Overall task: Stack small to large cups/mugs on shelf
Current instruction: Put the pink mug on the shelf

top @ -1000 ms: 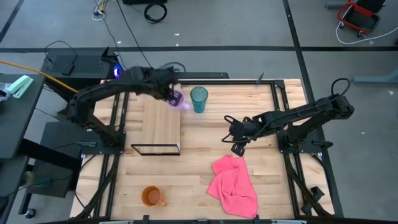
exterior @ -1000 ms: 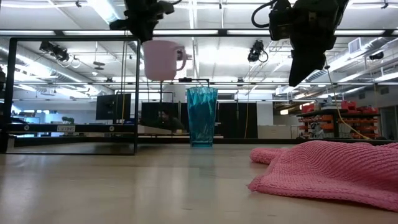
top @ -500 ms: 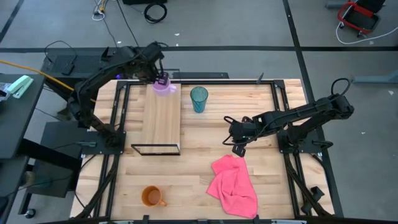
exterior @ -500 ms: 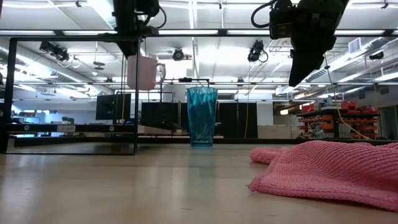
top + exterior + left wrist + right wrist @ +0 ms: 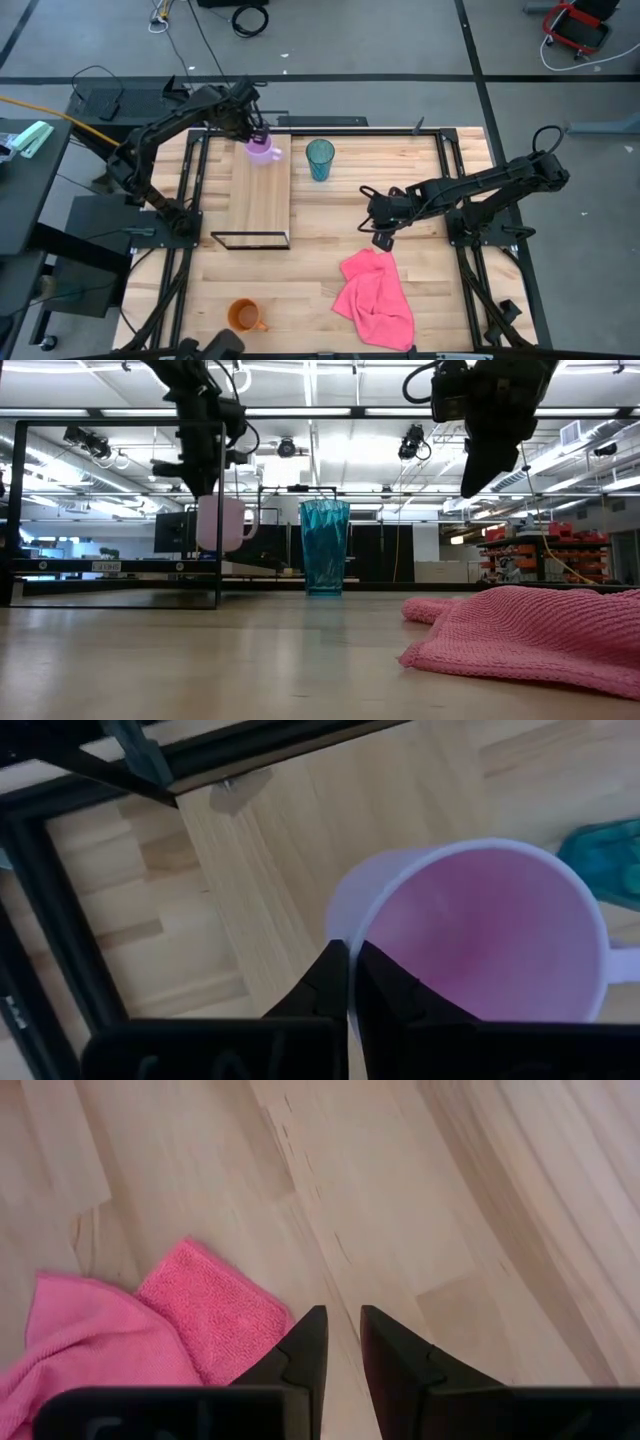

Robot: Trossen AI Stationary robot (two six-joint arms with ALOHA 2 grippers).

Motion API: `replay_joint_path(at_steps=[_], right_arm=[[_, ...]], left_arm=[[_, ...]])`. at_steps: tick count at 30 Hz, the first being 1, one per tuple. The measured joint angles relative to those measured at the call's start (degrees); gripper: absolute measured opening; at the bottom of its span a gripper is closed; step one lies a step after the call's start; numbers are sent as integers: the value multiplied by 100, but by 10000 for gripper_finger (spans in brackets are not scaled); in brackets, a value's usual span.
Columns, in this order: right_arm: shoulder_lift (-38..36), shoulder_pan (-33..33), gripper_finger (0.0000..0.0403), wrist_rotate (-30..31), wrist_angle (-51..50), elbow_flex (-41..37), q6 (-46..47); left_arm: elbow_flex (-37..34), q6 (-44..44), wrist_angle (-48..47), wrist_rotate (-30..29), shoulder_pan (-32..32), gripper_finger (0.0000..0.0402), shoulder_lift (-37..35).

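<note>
My left gripper (image 5: 252, 132) is shut on the pale purple mug (image 5: 263, 151), above the far end of the shelf's wood plank (image 5: 262, 200). In the low view the mug (image 5: 222, 523) hangs upright, above the level of the tumbler's base. The teal tumbler (image 5: 320, 160) stands on its base right of the plank. The orange mug (image 5: 243, 316) stands near the table's front edge. My right gripper (image 5: 381, 236) hovers at mid-table above bare wood, empty, its fingers a narrow gap apart (image 5: 343, 1342). My left gripper holds the mug by its rim (image 5: 338, 925), on the side away from the handle (image 5: 622, 960). One finger (image 5: 392, 990) is inside the mug and one (image 5: 322, 982) outside. The fingers come from above, pointing down. The mug hangs upright, clear of the plank.
The shelf's black wire frame (image 5: 250, 240) rises above the plank at its near end and shows as a tall rectangle in the low view (image 5: 218, 510). A pink cloth (image 5: 378, 298) lies at the front right, just near of my right gripper.
My left gripper has carried the purple mug from beside the tumbler toward the table's left, over the plank's far end, and has then gone down. The mug hangs much lower than before.
</note>
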Motion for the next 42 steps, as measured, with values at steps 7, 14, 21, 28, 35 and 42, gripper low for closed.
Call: replay_joint_path(at_steps=[7, 14, 21, 28, 35, 42], right_arm=[[0, -36, 71, 2, 191, 0, 191], [0, -36, 71, 0, 194, 0, 389], [0, -36, 71, 1, 194, 0, 396], [0, -36, 71, 2, 194, 0, 394], [0, -36, 71, 2, 194, 0, 390], [0, -36, 71, 2, 194, -2, 339]], left_arm=[[-668, -202, 871, -7, 177, 12, 0], [-859, -456, 1049, -127, 203, 12, -13], [-859, -872, 1072, -372, 109, 15, -13], [-861, -974, 1070, -491, -16, 12, -14], [-833, -1043, 1030, -522, -78, 41, -61], [-811, -1045, 1034, -522, -100, 65, -127]])
